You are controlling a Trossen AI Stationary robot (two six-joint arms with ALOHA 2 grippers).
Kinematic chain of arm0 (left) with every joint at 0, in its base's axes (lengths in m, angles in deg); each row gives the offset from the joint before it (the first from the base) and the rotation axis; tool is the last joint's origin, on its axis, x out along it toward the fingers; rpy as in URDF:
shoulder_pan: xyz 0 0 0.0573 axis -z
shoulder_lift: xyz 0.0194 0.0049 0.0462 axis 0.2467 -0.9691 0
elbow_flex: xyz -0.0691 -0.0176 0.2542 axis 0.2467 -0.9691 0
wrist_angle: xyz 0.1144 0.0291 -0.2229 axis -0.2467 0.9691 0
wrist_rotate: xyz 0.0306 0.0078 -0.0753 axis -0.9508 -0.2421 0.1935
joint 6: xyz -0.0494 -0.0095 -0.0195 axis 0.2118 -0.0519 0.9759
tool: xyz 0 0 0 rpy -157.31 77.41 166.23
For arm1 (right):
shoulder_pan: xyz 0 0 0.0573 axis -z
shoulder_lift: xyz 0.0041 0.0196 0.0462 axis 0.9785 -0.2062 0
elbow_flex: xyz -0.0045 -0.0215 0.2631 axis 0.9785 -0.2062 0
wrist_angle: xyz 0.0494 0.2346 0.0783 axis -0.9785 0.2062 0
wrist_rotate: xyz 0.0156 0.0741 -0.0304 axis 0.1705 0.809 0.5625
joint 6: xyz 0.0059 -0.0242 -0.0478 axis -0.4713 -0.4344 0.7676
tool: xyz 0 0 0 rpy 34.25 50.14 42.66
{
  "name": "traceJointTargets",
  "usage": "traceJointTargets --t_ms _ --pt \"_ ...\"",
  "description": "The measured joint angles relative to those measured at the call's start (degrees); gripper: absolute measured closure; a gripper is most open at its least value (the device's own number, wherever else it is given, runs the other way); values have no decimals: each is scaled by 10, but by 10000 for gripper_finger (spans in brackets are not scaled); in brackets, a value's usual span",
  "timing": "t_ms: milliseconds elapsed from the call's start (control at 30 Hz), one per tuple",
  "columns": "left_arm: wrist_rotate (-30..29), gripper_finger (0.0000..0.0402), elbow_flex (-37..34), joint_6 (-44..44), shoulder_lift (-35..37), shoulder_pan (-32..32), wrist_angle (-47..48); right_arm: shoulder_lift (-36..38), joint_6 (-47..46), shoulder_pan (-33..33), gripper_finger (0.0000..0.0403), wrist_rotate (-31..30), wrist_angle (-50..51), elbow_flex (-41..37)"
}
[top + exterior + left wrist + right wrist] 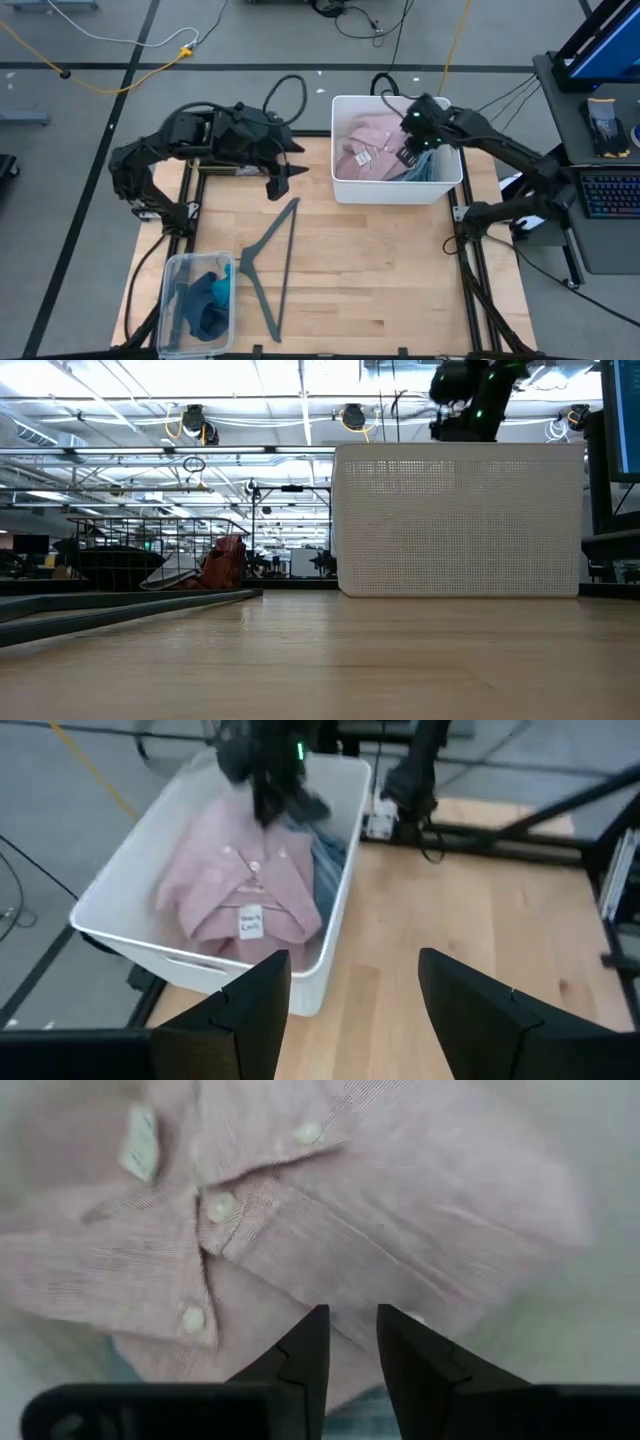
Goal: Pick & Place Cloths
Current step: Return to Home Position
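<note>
A pink shirt (362, 148) with a white tag (251, 923) lies folded in the white bin (345, 190), with a blue cloth (422, 170) beside it. My right gripper (413, 152) hangs over the shirt inside the bin, fingers pointing down and only narrowly apart (352, 1325). My left gripper (285, 172) is open above the table, left of the bin, and touches nothing (355, 985). Teal and dark blue cloths (205, 300) lie in a clear tub (170, 265) at the near left corner. My right gripper stands from above with its fingertips (318, 1320) close over the pink shirt's front (330, 1250) below the collar buttons. Whether they touch the cloth, I cannot tell.
A thin grey hanger (270, 255) lies flat on the wooden table between the tub and the bin. The bin's perforated wall (460, 520) stands tall in the low view. Bare wood (400, 280) spreads on the near right.
</note>
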State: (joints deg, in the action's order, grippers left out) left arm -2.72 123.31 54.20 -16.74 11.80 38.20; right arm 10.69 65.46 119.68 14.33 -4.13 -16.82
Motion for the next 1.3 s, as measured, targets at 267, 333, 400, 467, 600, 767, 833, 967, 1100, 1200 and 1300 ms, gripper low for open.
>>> traceJointTargets --t_ms 267,333,400,467,600,767,833,967,1100,1200,1300 --pt "57 176 -68 -3 14 1 -20 146 -4 -31 334 51 -21 0" --pt "59 176 -94 2 18 7 -41 180 -16 -42 336 88 -14 0" --pt "69 176 -120 -5 24 13 -82 213 -30 -57 337 106 -1 0" --pt "77 176 -156 -7 46 20 -104 243 -44 -78 337 107 11 0" --pt "81 176 -254 22 97 28 -200 295 -74 -121 337 107 33 0" --pt "54 176 -385 54 169 49 -305 347 -110 -165 337 106 47 0" --pt "40 176 -429 58 201 62 -365 367 -121 -178 337 106 51 0" --pt "-4 176 -519 73 257 86 -424 405 -140 -192 337 106 56 -9" --pt "-42 176 -588 98 314 100 -459 448 -154 -192 337 106 51 -34" --pt "-60 176 -637 110 346 103 -474 480 -156 -192 337 105 48 -59" --pt "-64 176 -680 112 383 104 -505 508 -158 -192 337 106 33 -85"
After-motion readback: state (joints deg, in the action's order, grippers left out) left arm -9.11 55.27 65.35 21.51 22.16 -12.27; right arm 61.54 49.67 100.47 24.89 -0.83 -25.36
